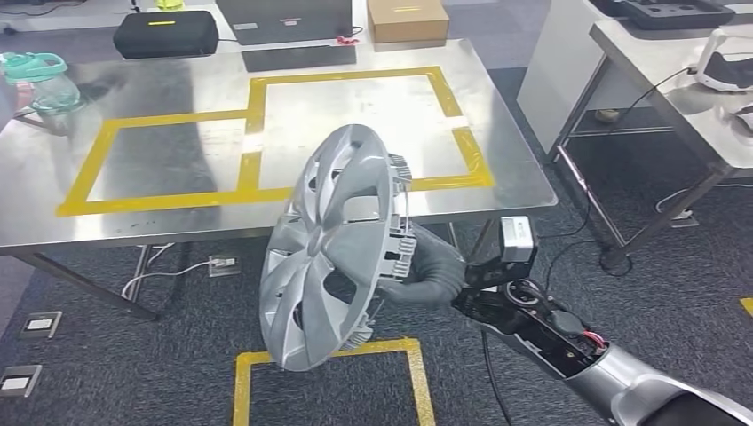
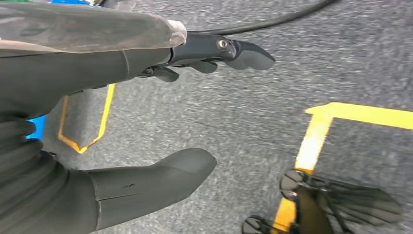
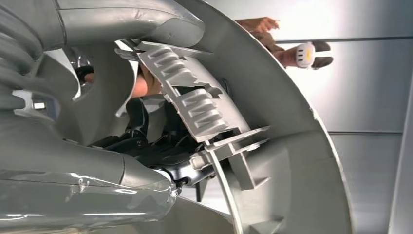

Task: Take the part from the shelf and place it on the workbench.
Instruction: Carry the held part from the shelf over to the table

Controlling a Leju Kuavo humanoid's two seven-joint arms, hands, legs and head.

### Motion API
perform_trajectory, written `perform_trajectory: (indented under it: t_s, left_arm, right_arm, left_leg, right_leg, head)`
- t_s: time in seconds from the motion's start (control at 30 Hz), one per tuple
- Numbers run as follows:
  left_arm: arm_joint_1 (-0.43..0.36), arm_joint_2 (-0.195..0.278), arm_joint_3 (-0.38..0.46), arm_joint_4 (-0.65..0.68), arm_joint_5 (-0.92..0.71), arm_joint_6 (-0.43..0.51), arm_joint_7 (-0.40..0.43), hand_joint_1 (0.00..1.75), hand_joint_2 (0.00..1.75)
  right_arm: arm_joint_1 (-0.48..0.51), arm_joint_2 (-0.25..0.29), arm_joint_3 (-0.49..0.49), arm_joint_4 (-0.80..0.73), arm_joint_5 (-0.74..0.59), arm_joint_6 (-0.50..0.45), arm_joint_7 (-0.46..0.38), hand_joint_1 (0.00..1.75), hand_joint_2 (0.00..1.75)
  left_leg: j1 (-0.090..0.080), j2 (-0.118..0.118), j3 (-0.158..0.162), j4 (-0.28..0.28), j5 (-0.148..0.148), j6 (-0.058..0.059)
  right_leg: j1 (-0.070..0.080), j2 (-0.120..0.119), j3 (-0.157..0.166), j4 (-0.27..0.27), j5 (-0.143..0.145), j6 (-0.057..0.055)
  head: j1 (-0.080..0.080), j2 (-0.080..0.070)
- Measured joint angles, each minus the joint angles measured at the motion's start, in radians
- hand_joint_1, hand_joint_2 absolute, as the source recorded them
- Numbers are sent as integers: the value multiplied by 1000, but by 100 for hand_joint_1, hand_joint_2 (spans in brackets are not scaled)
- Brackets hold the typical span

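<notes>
Head view has the right hand (image 1: 424, 271) gripping the rim of the part (image 1: 333, 248), a silver wheel cover, with grey fingers wrapped around the clipped edge on the cover's back side. That hubcap is held in the air, tilted nearly on edge, its spoked face turned away from the arm. It hangs just in front of the table (image 1: 160, 222), overlapping the near edge of the steel top and not resting on it. Behind the cover, yellow tape (image 1: 257, 120) marks out two joined rectangles on the table top. At the far edge of the table sit a black case (image 1: 165, 34) and a cardboard box (image 1: 407, 18), and a teal jug (image 1: 40, 80) stands at the table's far left corner. On the carpet below the cover lies a yellow floor outline (image 1: 328, 355).

Down by the floor, the left hand (image 2: 146, 112) hangs released, thumb and dark fingers spread apart with nothing between them, over grey carpet.
</notes>
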Motion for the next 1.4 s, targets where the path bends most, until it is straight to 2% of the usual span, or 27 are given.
perform_trajectory:
  t_s: [0.1,0.17,0.2,0.3,0.33,0.37,0.4,0.43,0.47,0.5,0.53,0.57,0.63,0.7,0.97,1.4]
  left_arm:
    - [-4,1,0,0,0,0,-2,0,175]
    - [0,0,-1,0,0,0,-3,0,175]
    - [1,0,-2,0,0,0,-3,0,175]
    - [1,-1,-10,0,-2,0,-8,0,175]
    - [1,-1,-12,0,-3,0,-10,0,175]
    - [1,-2,-14,0,-3,0,-11,0,175]
    - [2,-2,-15,0,-4,0,-10,0,175]
    - [2,-4,-16,0,-4,0,-10,0,175]
    - [1,-6,-16,0,-4,0,-11,0,175]
    - [1,-7,-17,0,-4,0,-11,0,175]
    - [-1,-8,-17,0,-4,0,-11,0,175]
    - [-1,-9,-18,0,-4,0,-11,0,175]
    - [-1,-10,-18,0,-4,0,-11,0,175]
    - [-1,-10,-19,0,-4,0,-11,0,175]
    - [-3,-7,-20,0,-4,0,-12,0,175]
    - [-3,-7,-25,0,-1,0,-14,0,175]
  right_arm:
    - [-1,0,-1,-1,0,-2,0,175,175]
    - [-2,0,-1,-1,0,-2,0,175,175]
    - [-3,0,-1,-1,0,-1,0,175,175]
    - [-2,-2,-1,-1,-1,-1,-1,175,175]
    - [-1,-3,-1,-1,-1,-1,-2,175,175]
    - [0,-3,-1,-1,-1,-1,-2,175,175]
    - [1,-4,-1,-1,-1,-1,-2,175,175]
    - [1,-5,-1,-1,-1,-1,-2,175,175]
    - [2,-6,-2,-1,-1,-1,-2,175,175]
    - [1,-7,-2,-1,-1,-1,-2,175,175]
    - [1,-8,-2,-2,-1,-2,-2,175,175]
    - [1,-9,-2,-3,-1,-2,-2,175,175]
    - [2,-10,-3,-5,-2,-2,-3,175,175]
    - [2,-11,-4,-5,-2,-3,-3,175,175]
    - [2,-11,-8,-5,-1,-9,-2,175,175]
    - [-8,-12,-9,-5,-8,-28,8,175,175]
  left_leg:
    - [-5,3,25,-41,-23,10]
    - [-3,2,50,-53,-33,21]
    - [-3,1,62,-57,-38,26]
    - [-9,0,87,-58,-56,37]
    - [-12,0,97,-58,-63,39]
    - [-15,-1,109,-58,-70,40]
    - [-19,-2,122,-58,-78,40]
    - [-21,-3,135,-58,-87,40]
    - [-23,-4,145,-58,-94,39]
    - [-24,-4,149,-58,-100,37]
    - [-24,-4,151,-58,-104,34]
    - [-25,-4,150,-56,-106,30]
    - [-24,-4,153,-55,-111,27]
    - [-23,-4,157,-58,-115,27]
    - [-22,-4,160,-70,-116,25]
    - [-22,-5,160,-71,-112,19]
  right_leg:
    - [2,-2,18,-12,-2,21]
    - [2,-8,20,13,-16,28]
    - [3,-10,2,53,-35,28]
    - [11,-11,-109,237,-101,25]
    - [15,-11,-137,265,-103,23]
    - [18,-11,-148,256,-83,19]
    - [22,-11,-144,214,-42,12]
    - [27,-11,-131,150,14,2]
    - [33,-12,-120,93,55,-8]
    - [39,-13,-111,42,81,-18]
    - [43,-13,-105,14,94,-26]
    - [44,-14,-99,4,92,-31]
    - [44,-13,-89,-6,100,-30]
    - [44,-10,-88,-8,99,-26]
    - [45,-10,-89,-8,94,-32]
    - [42,-11,-89,-8,97,-35]
  head:
    - [3,0]
    - [10,0]
    - [14,0]
    - [28,0]
    - [32,0]
    - [35,0]
    - [38,0]
    - [42,0]
    - [42,0]
    - [43,0]
    - [44,0]
    - [42,0]
    - [40,0]
    - [36,0]
    - [25,0]
    - [24,0]
